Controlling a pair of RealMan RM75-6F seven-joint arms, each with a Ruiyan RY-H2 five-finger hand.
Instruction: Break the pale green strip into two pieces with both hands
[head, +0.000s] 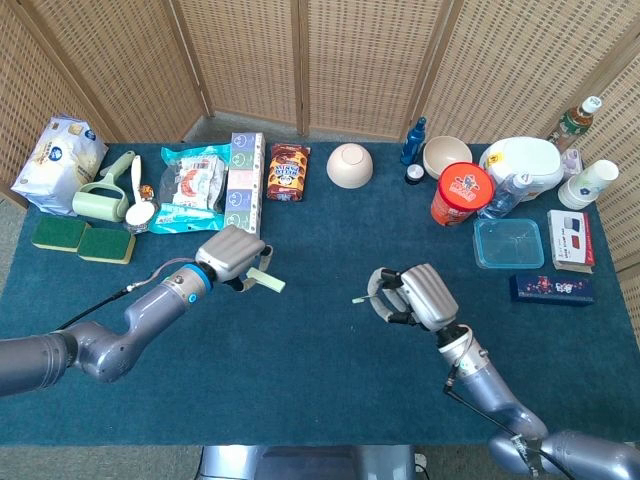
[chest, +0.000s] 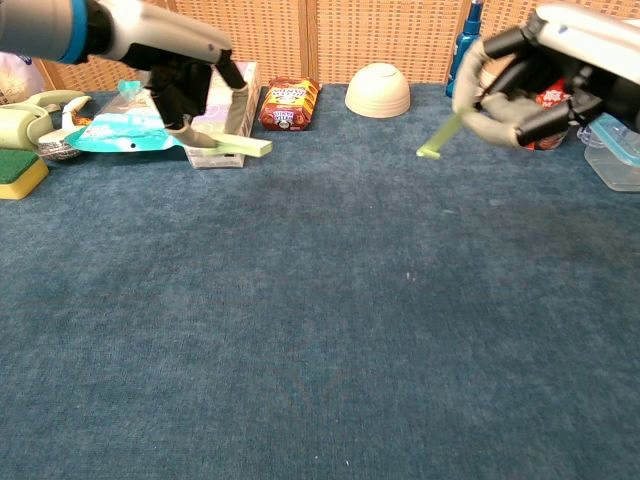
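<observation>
The strip is already in two: the left hand (head: 232, 257) pinches one piece (head: 268, 281), pointing toward the counter's middle. The right hand (head: 418, 296) grips the other piece (chest: 438, 137), well apart, its free end slanting down toward the left hand.

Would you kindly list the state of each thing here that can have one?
Pale green strip: in two pieces, apart.
Left piece: held by left hand.
Right piece: held by right hand.
Cream bowl: upside down.
Clear container: lid on.
</observation>
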